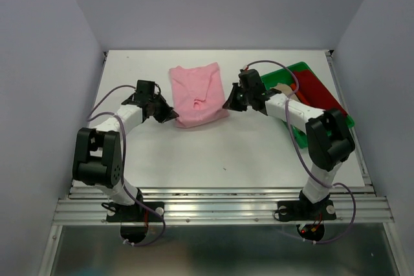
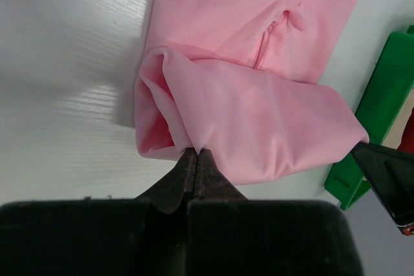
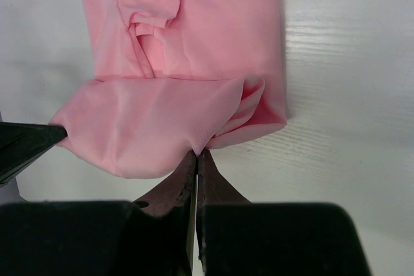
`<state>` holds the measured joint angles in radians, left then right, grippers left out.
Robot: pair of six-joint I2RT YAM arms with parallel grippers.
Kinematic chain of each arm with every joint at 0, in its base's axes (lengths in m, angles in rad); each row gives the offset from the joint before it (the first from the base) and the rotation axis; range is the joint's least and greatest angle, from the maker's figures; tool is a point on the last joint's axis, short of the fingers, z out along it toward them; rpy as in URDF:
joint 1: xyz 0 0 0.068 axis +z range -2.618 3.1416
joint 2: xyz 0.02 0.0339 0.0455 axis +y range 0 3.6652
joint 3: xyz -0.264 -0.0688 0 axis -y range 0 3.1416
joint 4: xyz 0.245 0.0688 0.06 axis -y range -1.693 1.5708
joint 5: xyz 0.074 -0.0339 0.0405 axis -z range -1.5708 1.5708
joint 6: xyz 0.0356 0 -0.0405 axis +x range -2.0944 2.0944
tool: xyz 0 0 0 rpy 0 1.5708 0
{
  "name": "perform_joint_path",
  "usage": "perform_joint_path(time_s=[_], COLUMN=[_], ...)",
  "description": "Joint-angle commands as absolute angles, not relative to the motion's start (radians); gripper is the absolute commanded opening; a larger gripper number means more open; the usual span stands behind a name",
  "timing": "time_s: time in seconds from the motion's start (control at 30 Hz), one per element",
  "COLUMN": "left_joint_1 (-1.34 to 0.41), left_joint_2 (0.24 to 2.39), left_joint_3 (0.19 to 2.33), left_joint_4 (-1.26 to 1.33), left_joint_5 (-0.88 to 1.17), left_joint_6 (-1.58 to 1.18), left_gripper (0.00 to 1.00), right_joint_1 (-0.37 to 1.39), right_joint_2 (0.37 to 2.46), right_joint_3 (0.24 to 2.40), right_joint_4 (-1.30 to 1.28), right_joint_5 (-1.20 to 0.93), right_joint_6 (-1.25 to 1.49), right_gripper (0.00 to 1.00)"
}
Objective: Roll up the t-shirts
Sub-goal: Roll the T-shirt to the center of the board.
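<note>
The light pink t-shirt [image 1: 196,92] lies folded lengthways on the white table, and its near end is curled over into a loose fold [image 2: 252,117]. My left gripper [image 1: 173,116] is shut on the left corner of that fold, its tips [image 2: 196,152] pinching the cloth. On the other side, my right gripper [image 1: 228,105] is shut on the right corner [image 3: 197,153] of the same pink fold [image 3: 155,121]. A dark red t-shirt [image 1: 315,88] and a beige one [image 1: 282,88] lie in the tray, partly hidden by the right arm.
The green plastic tray [image 1: 303,68] stands at the right, close behind the right arm, and its edge [image 2: 378,98] shows in the left wrist view. Grey walls enclose the table on three sides. A metal rail runs along the near edge.
</note>
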<state>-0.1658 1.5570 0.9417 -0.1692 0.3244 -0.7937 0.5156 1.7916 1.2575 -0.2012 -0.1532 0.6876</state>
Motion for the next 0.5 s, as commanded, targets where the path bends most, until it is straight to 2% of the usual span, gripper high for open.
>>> perform_joint_path(time_s=[0.0,0.03,0.07,0.1,0.13,0.23,0.37,0.47], left_joint_1=[-0.158,-0.156,-0.158,-0.158,-0.158,-0.158,-0.161,-0.167], left_joint_2=[1.588,1.592,1.591,1.586,1.574,1.540,1.430,1.338], left_joint_3=[1.003,1.003,0.999,0.986,0.979,0.959,0.927,0.871], left_joint_4=[-0.161,-0.158,-0.143,-0.134,-0.121,-0.117,-0.141,-0.140], left_joint_5=[0.373,0.377,0.390,0.394,0.400,0.384,0.248,0.152], left_joint_6=[-0.778,-0.775,-0.775,-0.776,-0.770,-0.737,-0.646,-0.580], left_gripper=[0.00,0.00,0.06,0.14,0.32,0.50,0.55,0.55], right_joint_1=[0.497,0.497,0.497,0.497,0.497,0.497,0.497,0.497], right_joint_2=[1.812,1.815,1.818,1.818,1.819,1.815,1.806,1.799], right_joint_3=[1.321,1.325,1.327,1.325,1.321,1.310,1.287,1.276], right_joint_4=[-0.184,-0.186,-0.184,-0.184,-0.184,-0.184,-0.183,-0.183], right_joint_5=[-0.173,-0.173,-0.176,-0.178,-0.181,-0.184,-0.186,-0.184], right_joint_6=[0.687,0.687,0.689,0.686,0.687,0.689,0.692,0.692], right_gripper=[0.02,0.02,0.02,0.02,0.02,0.02,0.02,0.02])
